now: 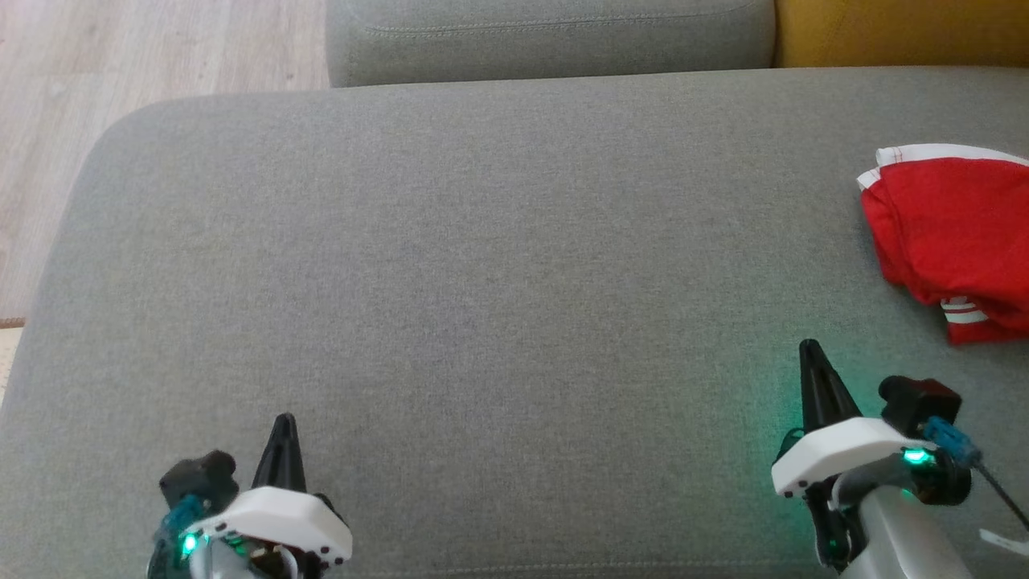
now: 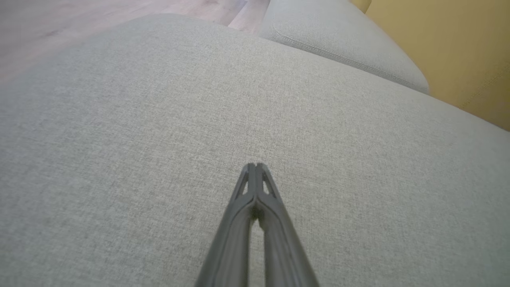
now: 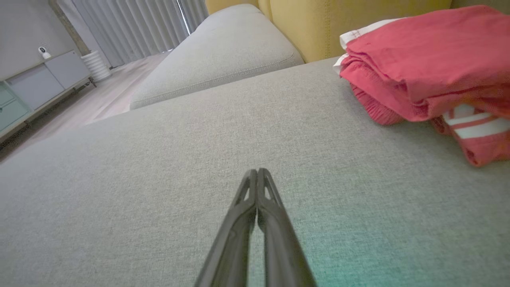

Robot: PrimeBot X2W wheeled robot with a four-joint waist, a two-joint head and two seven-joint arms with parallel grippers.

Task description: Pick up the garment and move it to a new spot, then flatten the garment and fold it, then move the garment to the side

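Observation:
The garment (image 1: 953,237) is a red piece with white stripes, lying folded in a bundle at the right edge of the grey sofa seat (image 1: 482,265). The right wrist view has the garment (image 3: 430,67) at its upper right, apart from my fingers. My right gripper (image 1: 810,347) hovers over the seat in front of and left of the garment, shut with nothing in it; its tips (image 3: 257,171) press together. My left gripper (image 1: 284,418) sits at the lower left, also shut and empty, its tips (image 2: 255,165) over bare fabric.
A second grey cushion (image 1: 547,36) lies beyond the seat, with a yellow backrest (image 1: 900,28) to its right. Wooden floor (image 1: 153,48) runs along the left side. In the right wrist view a low cabinet (image 3: 36,87) and curtains (image 3: 139,24) stand far off.

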